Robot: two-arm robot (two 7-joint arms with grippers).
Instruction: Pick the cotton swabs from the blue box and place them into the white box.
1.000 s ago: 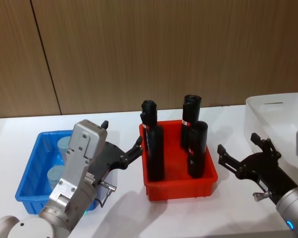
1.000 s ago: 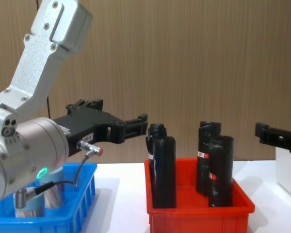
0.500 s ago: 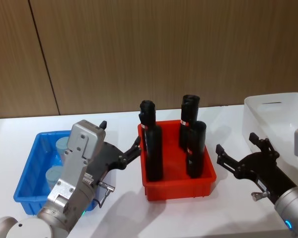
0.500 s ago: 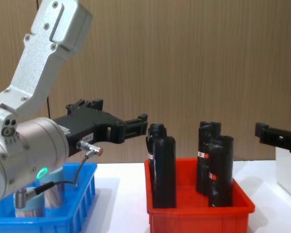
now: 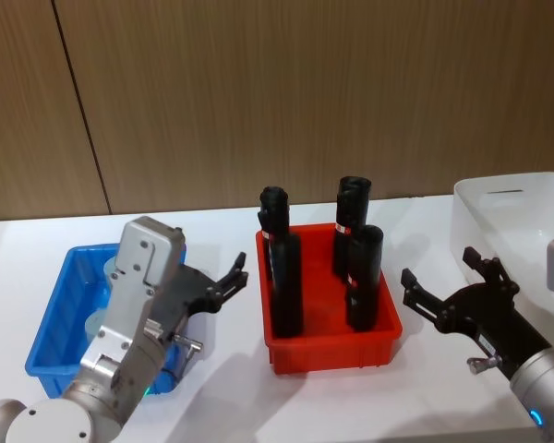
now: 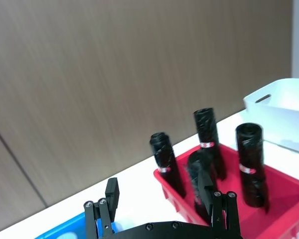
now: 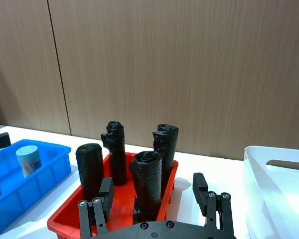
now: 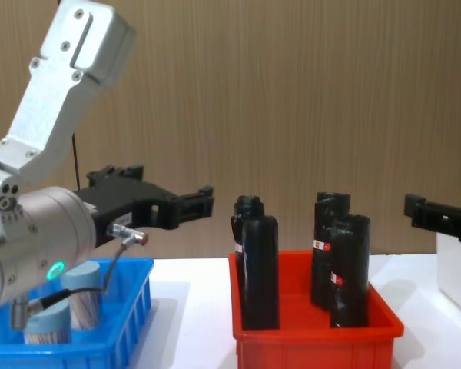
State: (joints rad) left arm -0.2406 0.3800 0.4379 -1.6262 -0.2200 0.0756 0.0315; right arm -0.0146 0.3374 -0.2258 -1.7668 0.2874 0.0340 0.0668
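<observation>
**Both pincers spread, swab jars in the blue box**

At lower left of the head view, the left gripper point(image 5: 229, 284) hangs released and empty. It is raised over the gap between the shallow bright blue plastic box point(image 5: 48, 323) and the red plastic bin point(image 5: 337, 346) of tall black bottles point(image 5: 289, 277) at centre. Two clear jars of cotton swabs point(image 7: 28, 158) with pale blue-grey lids stand inside the blue box. At lower right, the right gripper point(image 5: 437, 265) is likewise spread and empty, near the plain white smooth-walled box point(image 5: 512, 217) at the right edge.

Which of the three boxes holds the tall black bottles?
The red box, in the middle. The blue box on the robot's left holds cotton swab jars; the white box is on its right.
</observation>
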